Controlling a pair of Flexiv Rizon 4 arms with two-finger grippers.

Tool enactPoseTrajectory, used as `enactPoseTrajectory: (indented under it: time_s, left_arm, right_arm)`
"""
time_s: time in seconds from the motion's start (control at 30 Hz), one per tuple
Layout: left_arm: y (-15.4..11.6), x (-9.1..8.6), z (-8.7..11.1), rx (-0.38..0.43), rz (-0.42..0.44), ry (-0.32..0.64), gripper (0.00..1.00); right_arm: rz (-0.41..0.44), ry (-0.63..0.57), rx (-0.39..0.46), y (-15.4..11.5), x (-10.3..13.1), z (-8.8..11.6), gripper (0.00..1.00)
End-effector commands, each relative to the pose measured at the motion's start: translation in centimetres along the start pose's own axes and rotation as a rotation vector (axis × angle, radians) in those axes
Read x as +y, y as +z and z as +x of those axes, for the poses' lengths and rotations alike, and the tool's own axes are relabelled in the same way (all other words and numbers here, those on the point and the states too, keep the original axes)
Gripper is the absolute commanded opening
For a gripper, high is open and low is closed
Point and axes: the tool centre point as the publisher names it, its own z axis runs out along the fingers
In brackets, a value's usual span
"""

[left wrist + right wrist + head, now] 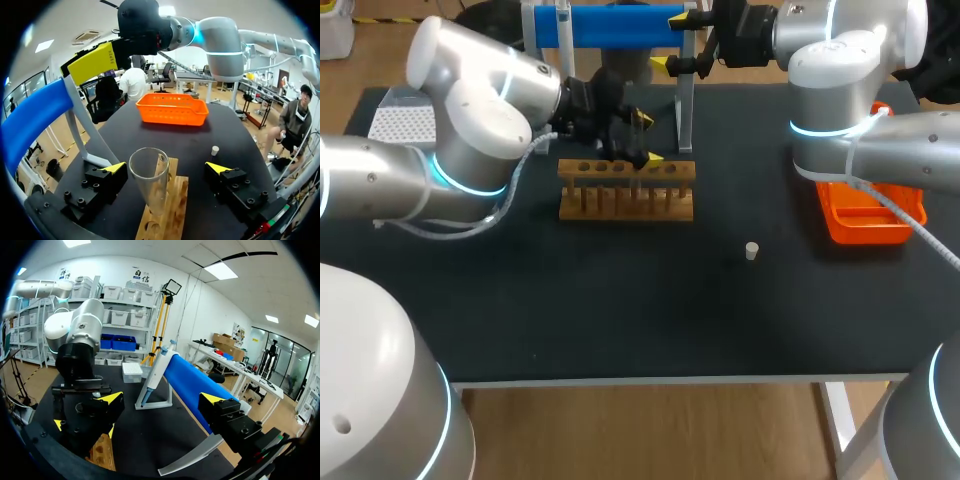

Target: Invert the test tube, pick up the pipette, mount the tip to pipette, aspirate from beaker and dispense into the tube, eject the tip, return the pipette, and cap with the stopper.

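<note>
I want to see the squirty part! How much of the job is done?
Just the start. The glass tube stands mouth-up in the wooden rack, inside the open left pincer, so flipping it looks done. In hand: the open right pincer faces the pipette, which hangs on its stand, not yet picked up. Left: tip, filling, squirting, putting back, and capping; the stopper lies loose on the table.

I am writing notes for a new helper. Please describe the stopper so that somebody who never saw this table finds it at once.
On the black table, look between the wooden rack near the middle and the orange basket at the robot's right. The stopper stands alone there, a little nearer the robot than both. It is the only small, pale, stubby plug, touching nothing.
</note>
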Motion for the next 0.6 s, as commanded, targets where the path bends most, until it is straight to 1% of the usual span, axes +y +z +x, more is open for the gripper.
enactPoseTrajectory:
  time_s: [0.03,0.6]
  left_arm:
    - [0.16,0.04,-0.10,0.001,0.000,0.001,1.00]
    - [0.17,0.28,-0.02,0.023,-0.018,0.012,1.00]
  right_arm:
    - [-0.001,0.000,0.000,0.02,-0.03,-0.02,1.00]
    - [-0.001,0.000,0.000,0.02,-0.03,-0.02,1.00]
